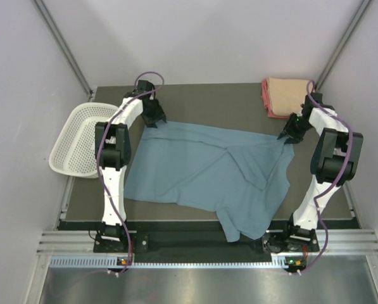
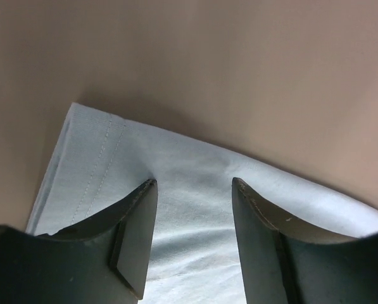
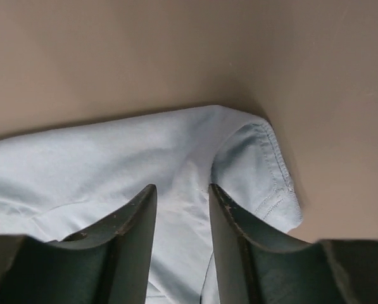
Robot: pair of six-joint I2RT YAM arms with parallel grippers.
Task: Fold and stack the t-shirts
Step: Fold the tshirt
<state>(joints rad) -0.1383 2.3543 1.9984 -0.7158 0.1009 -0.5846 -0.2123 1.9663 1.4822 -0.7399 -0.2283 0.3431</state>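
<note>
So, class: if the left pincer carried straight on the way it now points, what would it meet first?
Probably the blue-grey t-shirt: the left pincer stands open over its hemmed corner, with cloth showing in the gap. Past that edge lies the table, though depth is hard to judge.

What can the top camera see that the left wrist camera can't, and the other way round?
Only the top view shows the white basket, the folded shirts in the far right corner, the right gripper and the whole blue shirt. Only the left wrist view shows the stitched hem at the shirt's corner. Both show blue cloth, the table and the left gripper.
</note>
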